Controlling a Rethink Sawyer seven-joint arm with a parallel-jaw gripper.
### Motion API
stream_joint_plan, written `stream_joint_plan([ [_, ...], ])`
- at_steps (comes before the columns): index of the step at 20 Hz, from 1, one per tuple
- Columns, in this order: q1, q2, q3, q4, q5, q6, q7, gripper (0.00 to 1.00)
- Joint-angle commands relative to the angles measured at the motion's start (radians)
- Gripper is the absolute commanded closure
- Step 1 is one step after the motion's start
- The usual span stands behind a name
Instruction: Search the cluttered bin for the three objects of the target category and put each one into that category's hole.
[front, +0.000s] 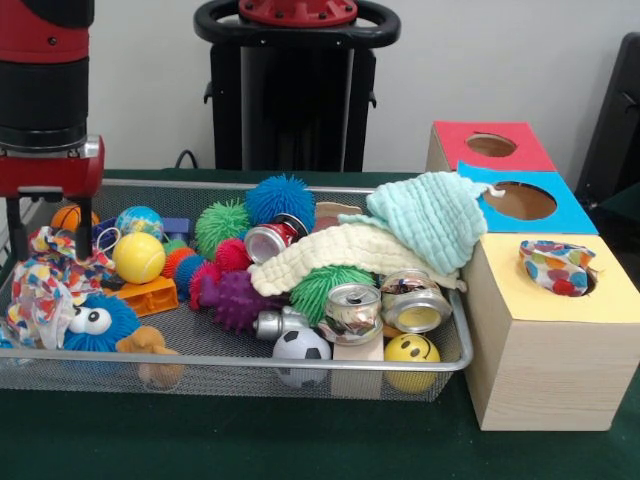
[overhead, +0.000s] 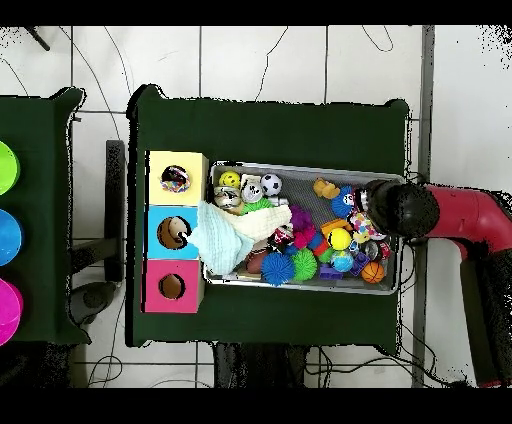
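The wire mesh bin (front: 250, 366) holds a heap of toys. White cloth with coloured dots (front: 38, 285) lies bunched at its left end; I cannot tell whether it is one piece or two. My gripper (front: 48, 245) is open, its fingers (front: 85, 232) hanging on either side of the top of that cloth. In the overhead view the arm (overhead: 400, 208) covers the gripper at the bin's (overhead: 300, 167) right end, with dotted cloth (overhead: 362, 226) showing beside it. Another dotted cloth (front: 556, 266) sits in the yellow-faced box's hole (overhead: 175, 179).
A mint-green cloth (front: 430, 212) and a cream cloth (front: 340, 255) drape over the bin's right end and the blue-faced box (front: 555, 205). The red-faced box (front: 490, 145) stands behind. Spiky balls, cans (front: 352, 308), a yellow ball (front: 138, 257) and a blue fuzzy toy (front: 95, 322) crowd the bin.
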Motion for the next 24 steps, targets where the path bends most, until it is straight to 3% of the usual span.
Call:
stream_joint_plan([
  [1,-0.025,0.073,0.003,0.062,-0.08,-0.074,-0.16,0.0],
  [17,-0.067,0.17,-0.016,0.068,-0.157,-0.184,-0.13,0.0],
  [24,-0.093,0.177,-0.022,0.088,-0.147,-0.044,-0.24,0.0],
])
